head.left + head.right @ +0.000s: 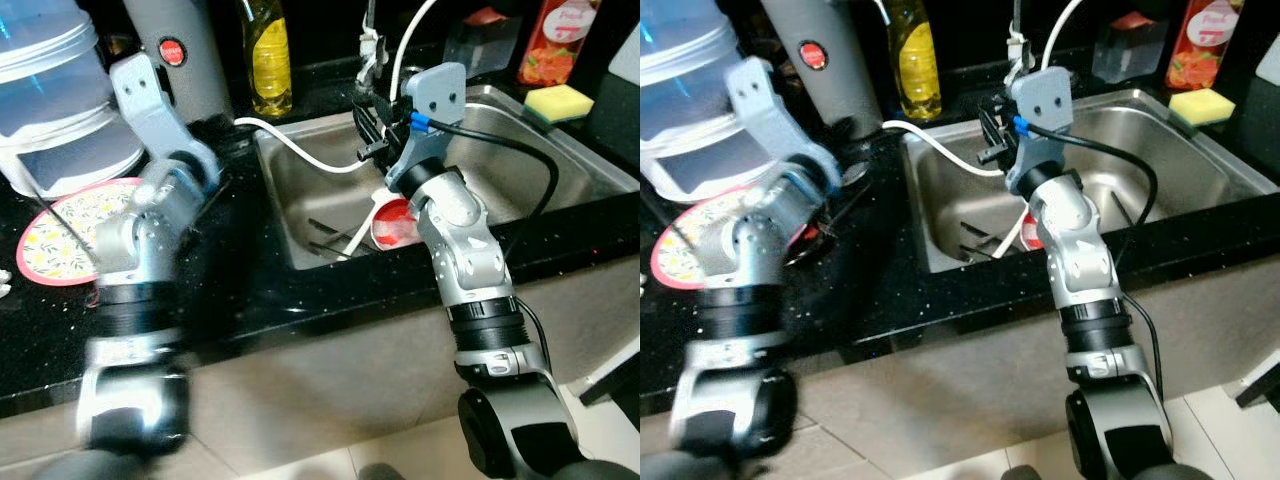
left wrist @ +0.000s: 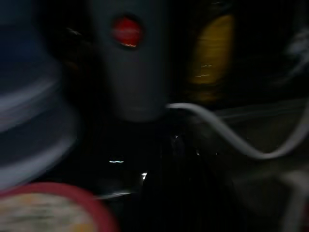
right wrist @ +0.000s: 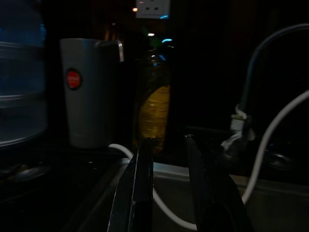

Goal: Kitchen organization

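Note:
My right gripper (image 1: 368,128) hangs over the back left of the steel sink (image 1: 560,160), open, with nothing between its fingers (image 3: 140,188). It points toward a yellow bottle (image 3: 153,113) and a grey tumbler (image 3: 89,92) with a red dot. Below the right forearm, a red cup (image 1: 396,225) and a few utensils (image 1: 330,238) lie in the basin. My left arm is blurred; its gripper (image 1: 828,222) is well above the black counter, between the floral red-rimmed plate (image 1: 65,238) and the sink's left edge. The left wrist view is dark and shows the tumbler (image 2: 128,58) and the plate's rim (image 2: 48,205).
A white hose (image 1: 300,150) runs from the counter across the sink to the tap (image 1: 370,45). Stacked clear plastic containers (image 1: 50,95) stand at the back left. A yellow sponge (image 1: 558,101) and a red bottle (image 1: 558,40) sit behind the sink's right side.

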Controlling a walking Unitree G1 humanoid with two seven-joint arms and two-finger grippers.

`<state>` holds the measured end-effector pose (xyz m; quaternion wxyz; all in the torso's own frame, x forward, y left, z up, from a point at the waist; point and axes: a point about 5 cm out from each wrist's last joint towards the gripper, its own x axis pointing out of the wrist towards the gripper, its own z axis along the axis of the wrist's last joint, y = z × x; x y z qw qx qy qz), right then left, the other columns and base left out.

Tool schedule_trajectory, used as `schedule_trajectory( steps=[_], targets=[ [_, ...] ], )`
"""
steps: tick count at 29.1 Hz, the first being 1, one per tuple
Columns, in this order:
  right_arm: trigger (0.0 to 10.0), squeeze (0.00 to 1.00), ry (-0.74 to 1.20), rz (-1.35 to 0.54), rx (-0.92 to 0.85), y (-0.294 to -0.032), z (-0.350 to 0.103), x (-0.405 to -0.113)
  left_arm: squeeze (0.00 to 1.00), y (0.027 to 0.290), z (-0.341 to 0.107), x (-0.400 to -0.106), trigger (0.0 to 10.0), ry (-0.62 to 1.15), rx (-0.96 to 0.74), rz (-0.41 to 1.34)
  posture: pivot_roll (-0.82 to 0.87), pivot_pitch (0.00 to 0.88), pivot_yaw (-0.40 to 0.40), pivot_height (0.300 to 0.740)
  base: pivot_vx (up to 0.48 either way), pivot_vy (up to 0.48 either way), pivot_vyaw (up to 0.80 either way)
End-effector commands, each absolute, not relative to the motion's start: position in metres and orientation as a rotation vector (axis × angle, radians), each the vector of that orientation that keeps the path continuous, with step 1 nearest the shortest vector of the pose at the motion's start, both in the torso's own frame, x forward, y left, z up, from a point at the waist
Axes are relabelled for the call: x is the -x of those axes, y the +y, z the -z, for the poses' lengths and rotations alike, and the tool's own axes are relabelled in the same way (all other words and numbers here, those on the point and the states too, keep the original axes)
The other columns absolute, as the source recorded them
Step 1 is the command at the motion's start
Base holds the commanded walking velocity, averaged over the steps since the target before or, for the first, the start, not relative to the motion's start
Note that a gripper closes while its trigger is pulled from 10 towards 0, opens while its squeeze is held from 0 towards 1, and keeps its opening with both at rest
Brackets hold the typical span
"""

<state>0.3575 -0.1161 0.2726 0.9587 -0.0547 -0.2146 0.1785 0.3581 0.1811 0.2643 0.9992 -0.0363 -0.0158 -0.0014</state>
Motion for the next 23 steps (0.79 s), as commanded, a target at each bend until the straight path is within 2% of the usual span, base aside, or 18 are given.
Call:
schedule_trajectory(
  steps=[1, 3, 4, 10, 11, 12, 13, 16, 20, 23],
  targets=[
    [10.0, 0.0, -0.436, -0.376, 0.109, -0.11, -0.273, -0.356, 0.0, 0.179, -0.263, -0.355, 10.0, -0.023, -0.007, 0.02, -0.12, 0.0, 0.073, 0.74, 0.0, 0.0, 0.0],
    [10.0, 0.0, -0.437, -0.377, 0.105, -0.11, -0.273, -0.356, 0.0, 0.181, -0.262, -0.351, 10.0, -0.008, -0.052, 0.041, -0.11, 0.0, 0.074, 0.74, 0.0, 0.0, 0.0],
    [10.0, 0.0, -0.442, -0.378, 0.093, -0.11, -0.274, -0.355, 0.0, 0.186, -0.256, -0.339, 10.0, 0.046, -0.139, 0.081, -0.1, 0.0, 0.071, 0.74, 0.0, 0.0, 0.0],
    [10.0, 0.0, -0.448, -0.384, 0.08, -0.108, -0.277, -0.355, 0.0, 0.189, -0.237, -0.33, 10.0, 0.117, -0.236, 0.105, -0.09, 0.0, 0.067, 0.74, 0.0, 0.0, 0.0],
    [10.0, 0.0, -0.453, -0.391, 0.079, -0.106, -0.279, -0.356, 0.21, 0.19, -0.228, -0.322, 10.0, 0.144, -0.382, 0.139, -0.09, 0.0, 0.068, 0.74, 0.0, 0.0, 0.0],
    [10.0, 0.0, -0.453, -0.391, 0.079, -0.106, -0.279, -0.355, 0.99, 0.194, -0.229, -0.316, 10.0, 0.147, -0.509, 0.147, -0.08, 0.0, 0.069, 0.74, 0.0, 0.0, 0.0],
    [10.0, 0.0, -0.453, -0.391, 0.079, -0.106, -0.279, -0.355, 0.99, 0.194, -0.229, -0.316, 10.0, 0.147, -0.509, 0.147, -0.08, 0.0, 0.069, 0.74, 0.0, 0.0, 0.0],
    [10.0, 0.0, -0.447, -0.385, 0.08, -0.108, -0.277, -0.355, 1.0, 0.203, -0.234, -0.296, 10.0, 0.164, -0.769, 0.196, -0.07, 0.009, 0.073, 0.74, 0.0, 0.0, 0.0],
    [10.0, 0.0, -0.435, -0.381, 0.077, -0.109, -0.273, -0.355, 1.0, 0.207, -0.233, -0.282, 10.0, 0.215, -0.875, 0.226, -0.06, 0.011, 0.072, 0.74, 0.0, 0.0, 0.0],
    [10.0, 0.0, -0.429, -0.384, 0.069, -0.107, -0.271, -0.355, 1.0, 0.211, -0.226, -0.283, 10.0, 0.247, -0.877, 0.205, -0.06, 0.011, 0.07, 0.74, 0.0, 0.0, 0.0]
  ],
)
